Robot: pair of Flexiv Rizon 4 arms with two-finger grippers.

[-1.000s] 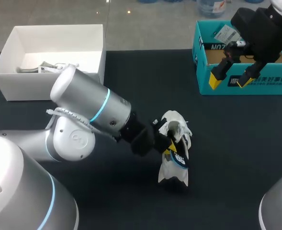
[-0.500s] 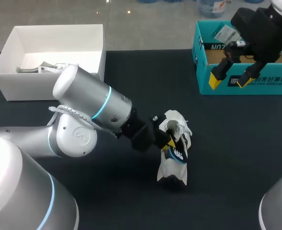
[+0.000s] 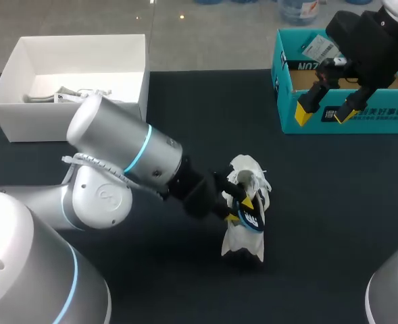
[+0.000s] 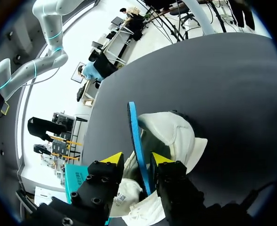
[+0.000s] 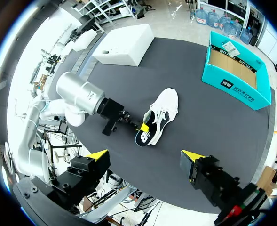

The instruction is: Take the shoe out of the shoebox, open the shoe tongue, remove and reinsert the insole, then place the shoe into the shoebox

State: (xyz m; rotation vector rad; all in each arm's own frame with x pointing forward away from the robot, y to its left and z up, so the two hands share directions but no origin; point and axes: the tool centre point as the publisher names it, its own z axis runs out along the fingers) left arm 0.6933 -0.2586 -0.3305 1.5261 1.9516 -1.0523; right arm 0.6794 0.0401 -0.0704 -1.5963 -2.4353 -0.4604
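Left gripper [image 4: 136, 160] slightly rightward at insole [image 4: 132, 122]

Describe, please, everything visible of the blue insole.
The insole is a thin, bright blue strip, seen edge-on and foam-like. One end sits inside the white shoe; the other sticks free out of its opening, pointing ahead of the left hand. Whether the hand grips it is unclear.

The left arm [image 3: 128, 158], silver-cased with a glowing blue ring, reaches in low from the left to mid-view. Its black wrist tilts down, and the yellow-tipped left gripper [image 4: 136, 161] has its fingers slightly parted. The black, yellow-tipped right gripper [image 3: 328, 109] hangs high at the far right, fingers spread wide.
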